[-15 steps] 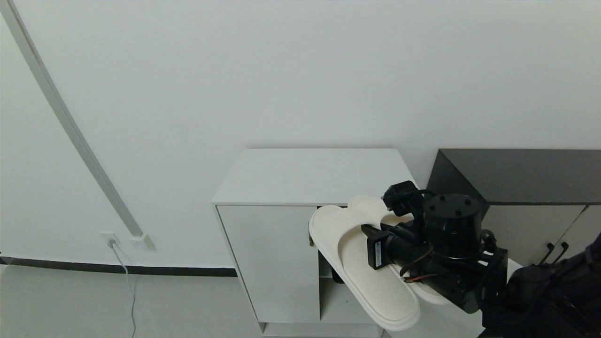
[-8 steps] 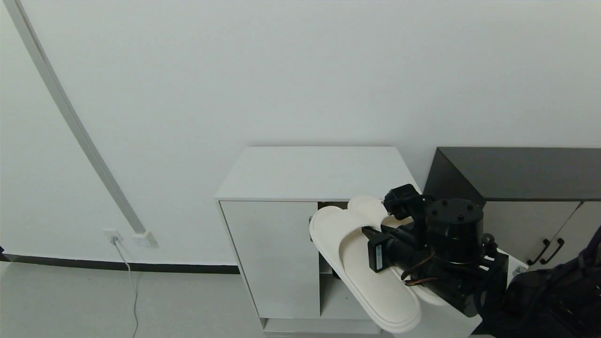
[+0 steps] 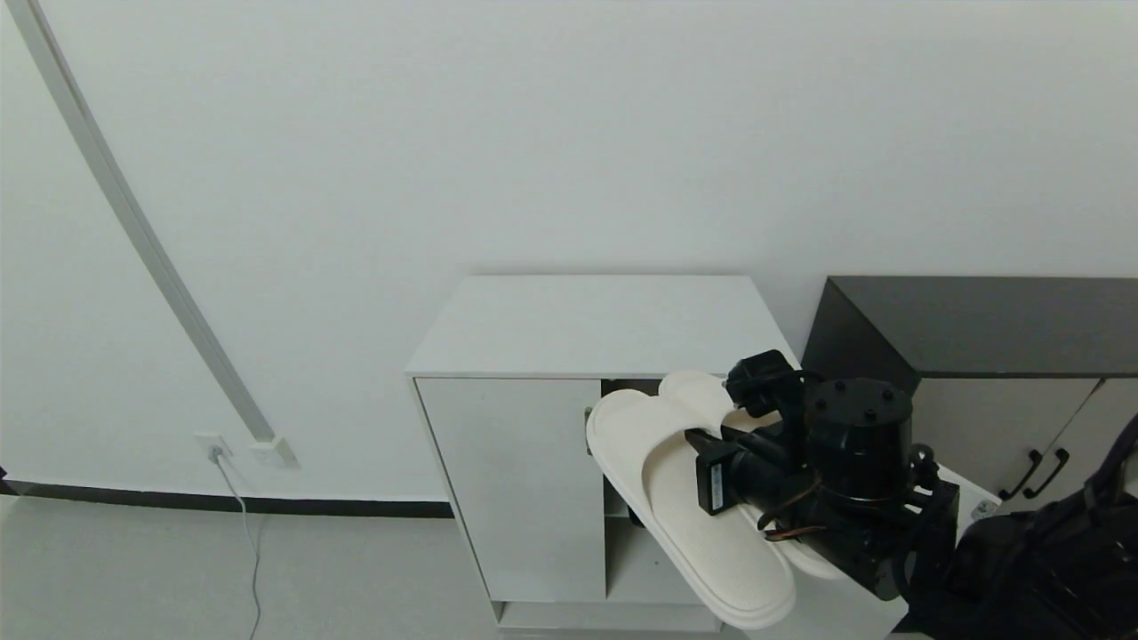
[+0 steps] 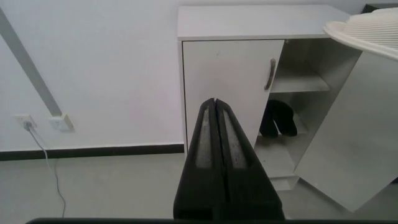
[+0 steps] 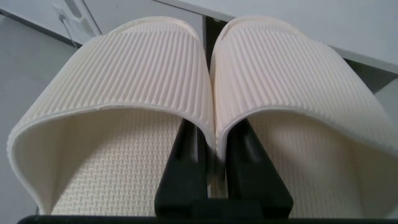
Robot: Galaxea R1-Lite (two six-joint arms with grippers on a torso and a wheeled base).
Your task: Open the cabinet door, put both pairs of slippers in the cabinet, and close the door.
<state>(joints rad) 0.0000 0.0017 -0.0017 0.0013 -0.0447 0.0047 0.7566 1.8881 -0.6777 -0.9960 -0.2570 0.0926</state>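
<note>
Ribbed cream slippers point(image 5: 143, 68), white cabinet point(image 3: 587, 324)

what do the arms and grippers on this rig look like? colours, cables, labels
All black. Right arm: round joint cap with screws, thin reddish cables by the wrist, boxy module with a white label. Left gripper: two long tapered fingers with greyish faces. Right gripper: matching black fingers.

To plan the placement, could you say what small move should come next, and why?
Probably ease the right gripper forward into the cabinet: it clamps the white slippers just in front of the opening, and the door stands open.
</note>
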